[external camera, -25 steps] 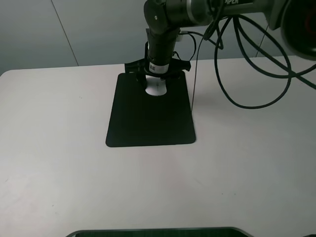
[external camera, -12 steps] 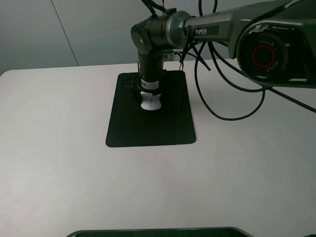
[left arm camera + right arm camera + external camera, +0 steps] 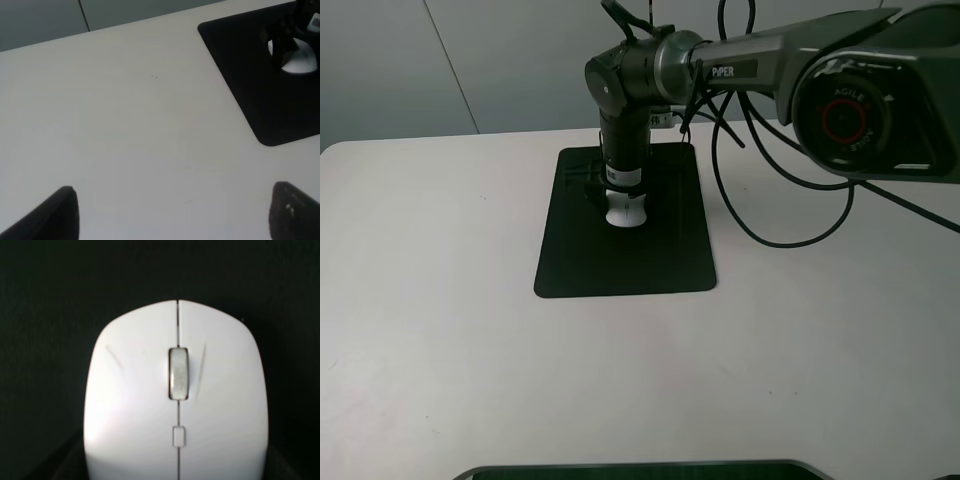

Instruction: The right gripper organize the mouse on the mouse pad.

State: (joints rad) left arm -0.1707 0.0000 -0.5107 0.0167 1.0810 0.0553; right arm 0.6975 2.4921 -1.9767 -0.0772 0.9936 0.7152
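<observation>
The white mouse [image 3: 626,213] lies in the far middle part of the black mouse pad [image 3: 620,262]. My right gripper [image 3: 624,203] points straight down over the mouse, its fingers close against the mouse's sides, shut on it. In the right wrist view the mouse [image 3: 177,400] fills the frame, grey scroll wheel in the middle, with the pad [image 3: 45,290] around it. The left wrist view shows the pad [image 3: 250,85], the mouse [image 3: 301,62] and one right finger [image 3: 281,44]. My left gripper [image 3: 175,215] is open and empty over the bare table.
The white table [image 3: 440,330] spreads all round the pad. Black cables [image 3: 770,230] hang from the right arm over the table to the right of the pad. A dark edge [image 3: 640,470] shows at the front of the table. A grey wall stands behind.
My right gripper carried the mouse from the pad's far edge towards the pad's middle and to the left. In the last half second it has hardly moved.
</observation>
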